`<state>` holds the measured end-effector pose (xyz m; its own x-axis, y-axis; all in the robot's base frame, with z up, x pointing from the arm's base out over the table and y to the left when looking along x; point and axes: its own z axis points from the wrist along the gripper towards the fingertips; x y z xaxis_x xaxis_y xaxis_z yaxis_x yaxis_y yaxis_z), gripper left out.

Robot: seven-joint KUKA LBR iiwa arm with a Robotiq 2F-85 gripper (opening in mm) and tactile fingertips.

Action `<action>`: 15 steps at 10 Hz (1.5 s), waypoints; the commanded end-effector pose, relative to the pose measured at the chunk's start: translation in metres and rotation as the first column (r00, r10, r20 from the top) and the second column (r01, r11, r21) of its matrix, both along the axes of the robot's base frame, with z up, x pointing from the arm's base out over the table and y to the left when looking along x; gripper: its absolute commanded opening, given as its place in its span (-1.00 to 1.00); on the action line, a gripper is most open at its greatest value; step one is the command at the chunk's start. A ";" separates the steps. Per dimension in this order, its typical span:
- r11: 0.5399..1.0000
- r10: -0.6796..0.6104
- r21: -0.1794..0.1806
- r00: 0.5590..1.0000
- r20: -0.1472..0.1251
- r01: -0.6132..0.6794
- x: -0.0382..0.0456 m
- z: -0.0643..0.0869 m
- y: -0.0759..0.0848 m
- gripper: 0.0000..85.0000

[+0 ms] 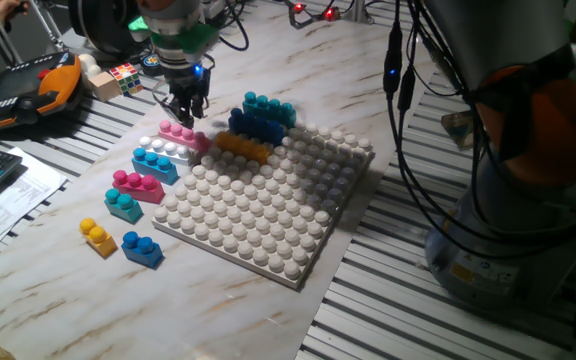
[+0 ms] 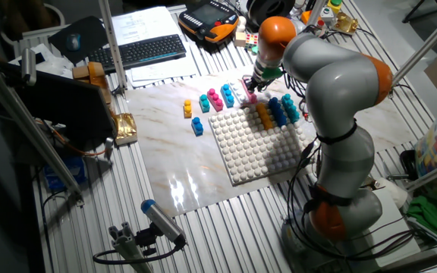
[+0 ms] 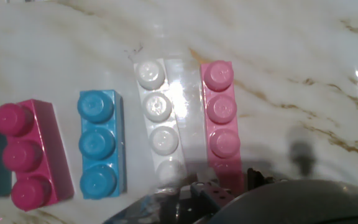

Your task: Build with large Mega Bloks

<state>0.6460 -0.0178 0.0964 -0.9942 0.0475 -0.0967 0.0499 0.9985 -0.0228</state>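
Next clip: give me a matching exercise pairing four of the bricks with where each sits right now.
Bricks:
1. orange-yellow brick
2. pale pink brick
3. small yellow brick
4. magenta brick

Places:
A. on the white baseplate
B. on the marble, right below the gripper
C. between a light blue brick and a teal brick
D. end of the row, beside a small blue brick

Pairs: 1-A, 2-B, 3-D, 4-C

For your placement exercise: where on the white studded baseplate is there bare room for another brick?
The white studded baseplate is bare across its near and middle studs. Its far edge is crowded by the orange-yellow brick, dark blue brick and teal brick.
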 end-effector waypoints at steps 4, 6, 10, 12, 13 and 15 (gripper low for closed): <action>1.000 0.003 0.003 1.000 -0.011 -0.003 0.0111 -0.006 -0.003 -0.17; 1.000 0.003 0.002 1.000 -0.006 -0.003 0.0183 -0.012 -0.003 -0.15; 1.000 0.006 0.012 1.000 -0.014 -0.006 0.0284 -0.029 -0.005 -0.08; 1.000 0.009 0.012 1.000 -0.014 -0.009 0.0288 -0.033 -0.007 -0.04; 1.000 0.011 0.012 1.000 -0.014 -0.010 0.0292 -0.035 -0.007 -0.02; 1.000 0.024 0.011 1.000 -0.016 -0.024 0.0295 -0.041 -0.008 -0.01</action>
<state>0.6754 -0.0264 0.0550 -0.9965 0.0236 -0.0803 0.0248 0.9996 -0.0132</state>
